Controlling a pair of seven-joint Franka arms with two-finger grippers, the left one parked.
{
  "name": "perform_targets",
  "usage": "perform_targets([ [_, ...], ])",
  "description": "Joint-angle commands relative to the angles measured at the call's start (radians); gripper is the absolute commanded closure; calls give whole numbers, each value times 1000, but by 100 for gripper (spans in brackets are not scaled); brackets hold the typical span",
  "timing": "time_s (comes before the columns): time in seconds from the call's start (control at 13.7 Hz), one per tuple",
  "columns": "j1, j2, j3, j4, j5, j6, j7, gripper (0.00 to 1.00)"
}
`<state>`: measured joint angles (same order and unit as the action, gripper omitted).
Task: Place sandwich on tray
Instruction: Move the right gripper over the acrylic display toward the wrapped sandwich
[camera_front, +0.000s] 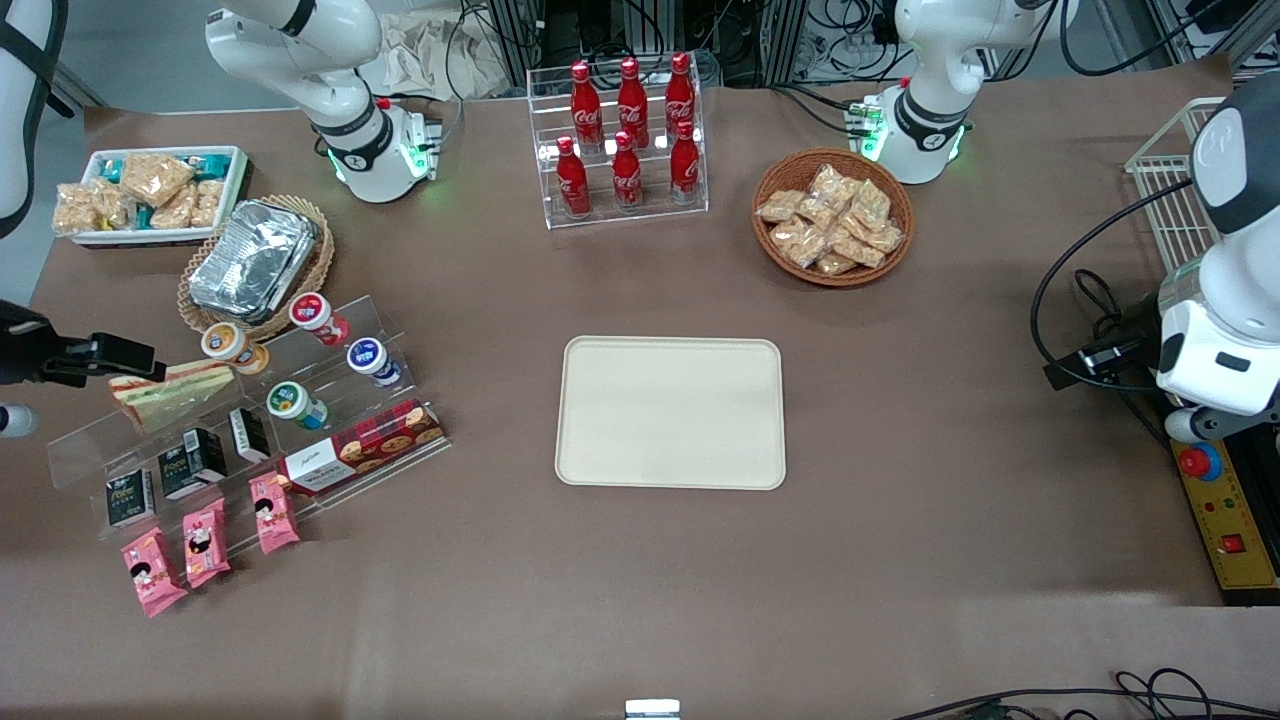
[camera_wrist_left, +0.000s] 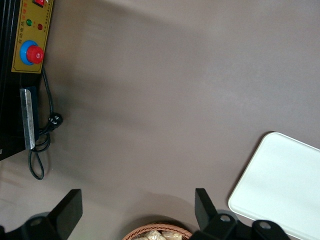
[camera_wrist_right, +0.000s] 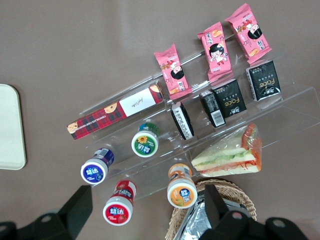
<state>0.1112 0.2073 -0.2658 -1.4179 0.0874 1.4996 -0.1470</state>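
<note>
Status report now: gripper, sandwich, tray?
Gripper open, high above sandwich. Sandwich on clear shelf, not gripped. Tray empty. Yogurt cup close beside sandwich.

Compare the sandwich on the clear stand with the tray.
The sandwich is a triangular wedge with red and green layers; the tray is a plain cream rectangle. The sandwich is small and sits on the acrylic stand; the far larger tray lies flat on the table. Both are pale. The gripper, open, hangs above the stand.

White rounded arm links with black joint bands; the tool (camera_wrist_right: 145, 210) has black, angular fingers (camera_wrist_right: 77, 206).
</note>
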Motion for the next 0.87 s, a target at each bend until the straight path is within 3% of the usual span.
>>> perform_targets([
  [0.0, -7, -8, -6, -9, -26, -48, 1, 0],
  [0.36, -10, -16, -72, -12, -40, -70, 30, 0],
  [0.8, -10, -11, -70, -12, -2, -99, 416, 0],
])
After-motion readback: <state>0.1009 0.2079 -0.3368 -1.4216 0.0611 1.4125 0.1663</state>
